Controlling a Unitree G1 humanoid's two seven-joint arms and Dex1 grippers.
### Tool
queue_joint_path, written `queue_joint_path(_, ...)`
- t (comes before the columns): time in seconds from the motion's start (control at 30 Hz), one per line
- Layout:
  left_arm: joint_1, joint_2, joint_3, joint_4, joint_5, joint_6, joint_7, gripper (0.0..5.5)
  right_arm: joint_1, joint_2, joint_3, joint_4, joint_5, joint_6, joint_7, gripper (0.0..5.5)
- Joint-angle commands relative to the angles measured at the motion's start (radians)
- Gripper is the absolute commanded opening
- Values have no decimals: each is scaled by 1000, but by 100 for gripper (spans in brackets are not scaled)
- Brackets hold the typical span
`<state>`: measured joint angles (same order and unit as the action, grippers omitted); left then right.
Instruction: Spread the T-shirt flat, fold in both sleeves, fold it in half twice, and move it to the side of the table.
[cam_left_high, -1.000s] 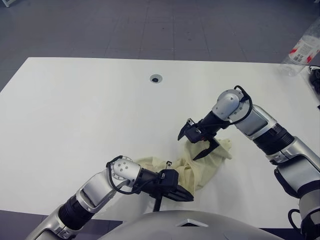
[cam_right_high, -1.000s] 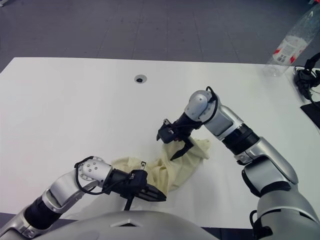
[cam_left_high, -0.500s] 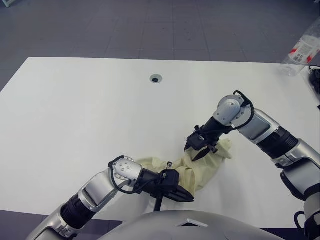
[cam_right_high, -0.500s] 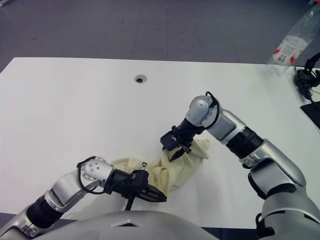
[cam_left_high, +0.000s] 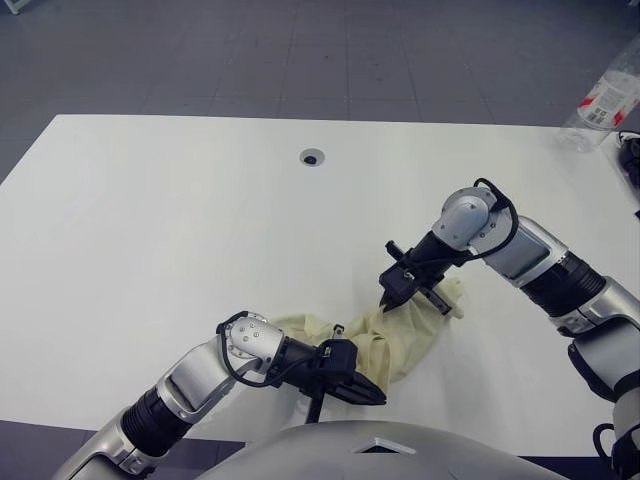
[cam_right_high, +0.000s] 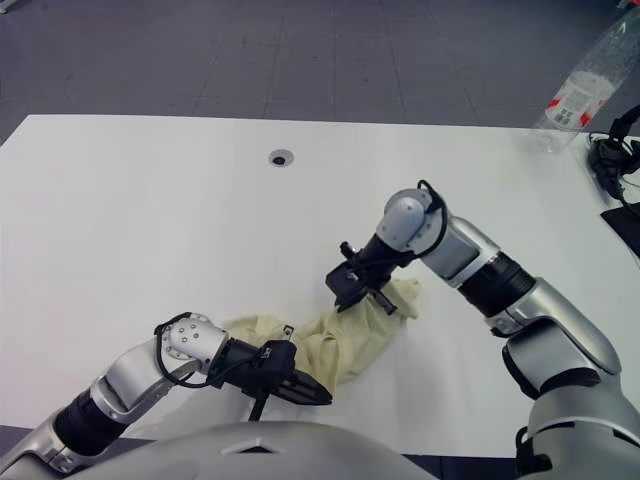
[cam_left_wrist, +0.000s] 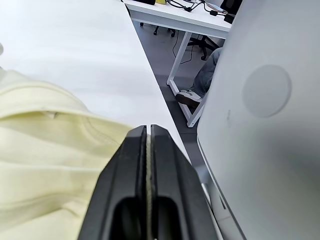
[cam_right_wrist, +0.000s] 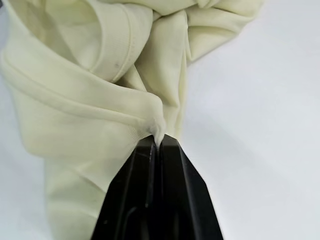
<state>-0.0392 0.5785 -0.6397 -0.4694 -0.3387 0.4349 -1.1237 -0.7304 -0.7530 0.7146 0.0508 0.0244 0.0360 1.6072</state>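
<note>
Counted, largest first: one white tabletop (cam_left_high: 150, 220); one pale yellow T-shirt (cam_left_high: 405, 335); one clear bottle (cam_left_high: 605, 95); two grippers, namely left gripper (cam_left_high: 372, 393) and right gripper (cam_left_high: 392, 298); one small cable hole (cam_left_high: 312, 157) in the tabletop. Bottle standing well apart from the right gripper, at the far corner on its outer side; cable hole well beyond both grippers. T-shirt found bunched in a crumpled band, not yet spread, lying between the two grippers and touching both. Long axis of the band running from the left gripper, at the near edge of the tabletop, slantwise away to the right gripper, farther out and to its right. Left gripper closed, a thin edge of cloth pinched between the jaws as seen in the left wrist view; bulk of the garment ahead of and beside its tips. Right gripper likewise closed, nipping a small peak of a hemmed fold at the very tips; remainder of the cloth spread away beyond them. Judged: spreading step in hand, no sleeve folded. Judged further: coming move dependent on drawing the two held points apart along that axis, neither arm nearer, both in contact. Risk noted: shallow bite at the right gripper, liable to slip under tension.
</note>
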Motion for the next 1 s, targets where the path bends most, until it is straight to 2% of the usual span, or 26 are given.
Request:
queue_joint_path(0.03, -6, -3, 15, 10, 0, -14, 5, 0, 7, -6, -69, -7, 15, -2, -5, 2)
queue_joint_path(0.13, -6, -8, 67, 4, -25, -20, 22, 0, 18, -34, -162, -49, 82, 23, -6, 2)
queue_joint_path(0.3, -11, 40, 217, -12, -73, -47, 23, 0, 100, -151, -379, -120, 204, 41, -18, 2)
queue_joint_path(0.47, 43, 132, 422, -25, -170, -52, -2, 0, 371, -339, -610, -285, 350, 59, -2, 2)
queue_joint_path(0.67, 199, 195, 603, -119, -317, -38, -22, 0, 716, -442, -771, -461, 446, 79, 3, 2)
queue_joint_path(0.77, 263, 210, 639, -150, -335, -33, -14, 0, 844, -434, -790, -524, 465, 96, -14, 2)
queue_joint_path(0.83, 308, 207, 616, -185, -358, -6, -5, 0, 903, -418, -771, -559, 454, 106, -39, 2)
queue_joint_path(0.9, 360, 214, 539, -225, -334, 10, -11, 0, 965, -413, -740, -600, 428, 121, -67, 2)
queue_joint_path(1.0, 394, 215, 430, -229, -267, 36, 14, 0, 976, -396, -620, -604, 315, 123, -112, 2)
